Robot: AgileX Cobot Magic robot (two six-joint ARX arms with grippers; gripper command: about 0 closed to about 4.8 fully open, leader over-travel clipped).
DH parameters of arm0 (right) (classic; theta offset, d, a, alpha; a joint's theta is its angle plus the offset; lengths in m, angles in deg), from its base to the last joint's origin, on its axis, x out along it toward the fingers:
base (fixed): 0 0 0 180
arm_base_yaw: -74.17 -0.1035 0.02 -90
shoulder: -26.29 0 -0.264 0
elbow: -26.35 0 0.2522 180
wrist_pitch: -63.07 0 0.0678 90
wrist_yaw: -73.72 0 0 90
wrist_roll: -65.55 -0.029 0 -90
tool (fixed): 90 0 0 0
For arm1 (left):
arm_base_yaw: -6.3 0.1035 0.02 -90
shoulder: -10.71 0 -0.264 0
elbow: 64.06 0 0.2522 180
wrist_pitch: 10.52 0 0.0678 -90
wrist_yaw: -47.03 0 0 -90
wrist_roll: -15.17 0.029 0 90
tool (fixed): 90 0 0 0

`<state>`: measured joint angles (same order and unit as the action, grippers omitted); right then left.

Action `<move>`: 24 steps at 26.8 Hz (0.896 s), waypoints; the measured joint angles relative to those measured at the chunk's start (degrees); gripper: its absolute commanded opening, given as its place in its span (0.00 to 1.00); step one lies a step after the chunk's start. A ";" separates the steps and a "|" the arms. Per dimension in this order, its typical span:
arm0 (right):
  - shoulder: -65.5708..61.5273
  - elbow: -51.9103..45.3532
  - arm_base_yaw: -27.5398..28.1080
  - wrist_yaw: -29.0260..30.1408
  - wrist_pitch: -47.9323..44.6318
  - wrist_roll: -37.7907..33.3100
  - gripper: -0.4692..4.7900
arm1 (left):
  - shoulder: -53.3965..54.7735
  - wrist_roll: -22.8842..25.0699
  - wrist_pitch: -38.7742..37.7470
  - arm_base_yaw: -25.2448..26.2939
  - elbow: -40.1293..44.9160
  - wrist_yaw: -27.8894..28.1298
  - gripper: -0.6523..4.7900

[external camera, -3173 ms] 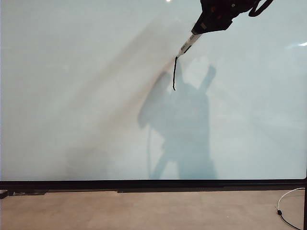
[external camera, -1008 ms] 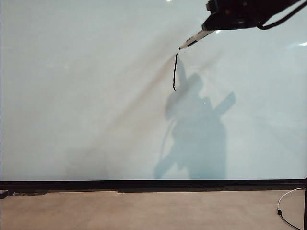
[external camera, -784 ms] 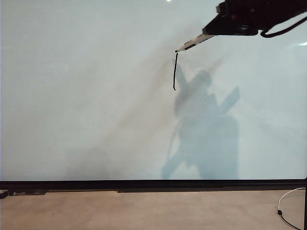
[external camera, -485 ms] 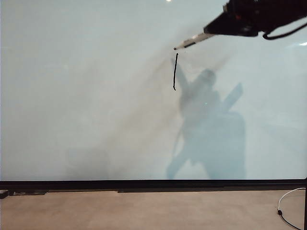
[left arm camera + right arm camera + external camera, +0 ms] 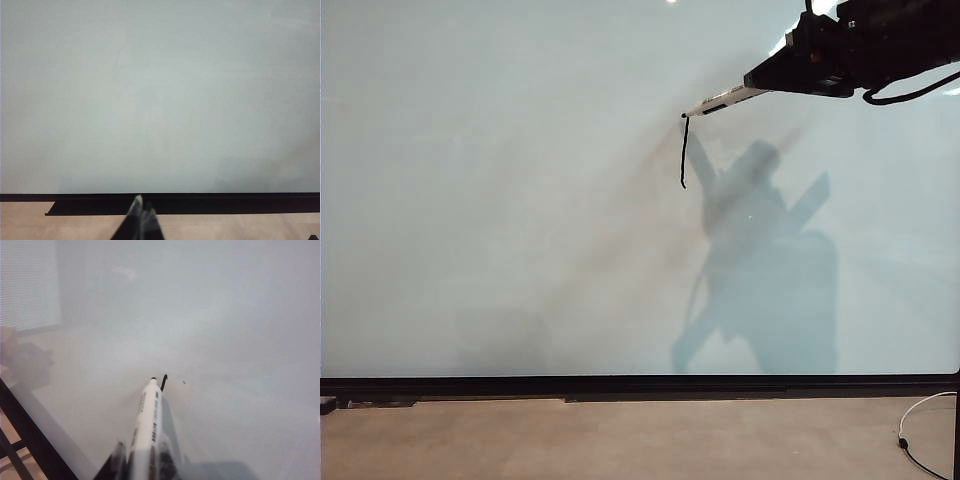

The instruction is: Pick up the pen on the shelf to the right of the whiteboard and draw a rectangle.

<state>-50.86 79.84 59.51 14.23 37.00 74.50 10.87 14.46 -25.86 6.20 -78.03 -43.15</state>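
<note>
The whiteboard (image 5: 500, 200) fills the exterior view. One short black vertical stroke (image 5: 684, 150) is drawn on it; no rectangle shows. My right gripper (image 5: 765, 78) comes in from the upper right, shut on the pen (image 5: 725, 99), a white barrel with dark print. The pen lies almost level and its black tip sits at the stroke's top end. In the right wrist view the pen (image 5: 148, 425) sticks out from the right gripper (image 5: 145, 467) with the stroke (image 5: 163, 382) just past its tip. My left gripper (image 5: 142, 210) is shut and empty, low before the board (image 5: 160, 100). The shelf is out of view.
A thin black frame edge (image 5: 640, 385) runs along the board's lower side above a tan floor. A white cable (image 5: 920, 415) lies at the lower right. The arm's shadow (image 5: 760, 270) falls on the board. A dark frame bar (image 5: 30, 445) shows in the right wrist view.
My right gripper has shifted right and turned, swinging the pen from steep to nearly level. The tip lifted off the stroke's top and has come back down to it.
</note>
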 measured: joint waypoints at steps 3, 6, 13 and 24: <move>0.00 0.00 0.00 -0.74 -0.26 -0.11 0.08 | 0.00 0.00 0.00 0.00 0.00 0.00 0.11; 0.00 0.00 0.00 -1.57 -0.42 -0.13 0.08 | 0.00 0.00 0.00 0.00 0.00 0.00 0.11; 0.00 0.00 -0.02 -2.43 -0.59 -0.13 0.08 | 0.00 0.00 0.00 0.00 0.00 0.00 0.11; 0.15 0.00 0.87 -2.32 -0.61 -0.11 0.08 | 0.00 0.02 0.00 0.00 0.00 0.00 0.11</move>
<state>-50.70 79.84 60.38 11.91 36.39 74.39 10.87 14.48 -25.86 6.20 -78.03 -43.15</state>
